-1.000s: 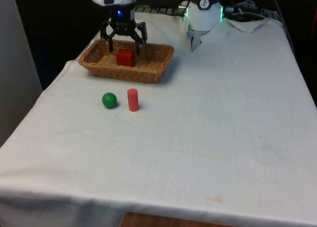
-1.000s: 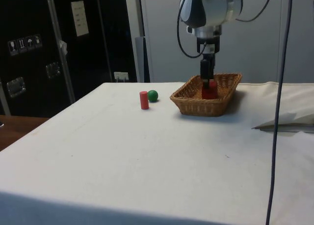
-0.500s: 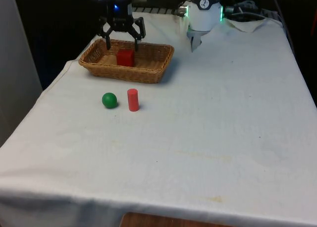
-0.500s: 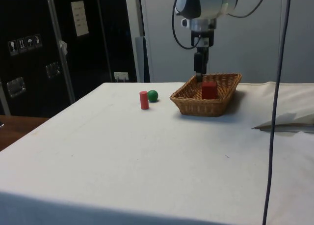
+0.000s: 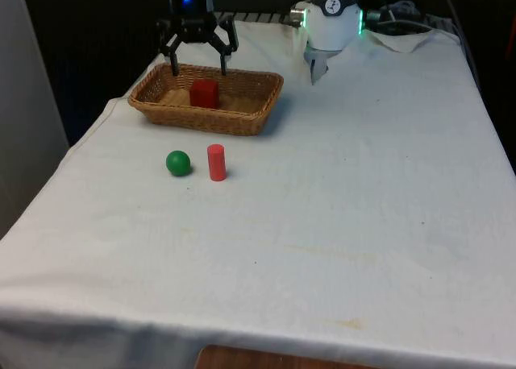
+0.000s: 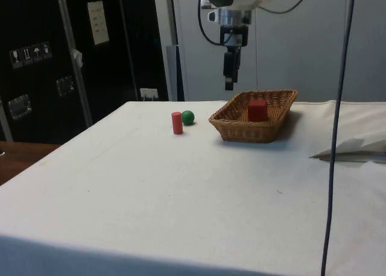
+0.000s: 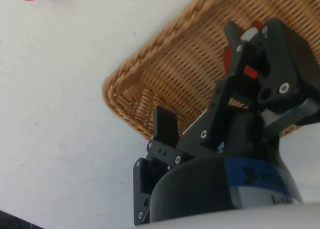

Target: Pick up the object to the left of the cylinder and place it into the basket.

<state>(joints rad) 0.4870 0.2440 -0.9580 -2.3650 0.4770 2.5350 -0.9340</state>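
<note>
A red cube (image 5: pixel 204 93) lies inside the wicker basket (image 5: pixel 242 127), near its middle. My gripper (image 5: pixel 198 67) hangs open and empty above the basket's front edge, clear of the cube. In the side view the gripper (image 6: pixel 229 83) is above the left side of the basket (image 6: pixel 250 133), with the cube (image 6: pixel 257 110) resting in it. A red cylinder (image 5: pixel 216 162) stands upright on the cloth in front of the basket. A green ball (image 5: pixel 178 163) sits close on the cylinder's left in the front view. The wrist view looks past the open gripper (image 7: pixel 199 79) onto the basket (image 7: pixel 165 59).
A crumpled white sheet (image 6: pixel 356 149) lies on the table beyond the basket in the side view. A dark cable (image 6: pixel 335 125) hangs down in the side view. The table's left edge (image 5: pixel 76 151) runs near the basket and the ball.
My gripper has risen from around the red cube up out of the basket, staying open. The cube stays in the basket; ball and cylinder have not moved.
</note>
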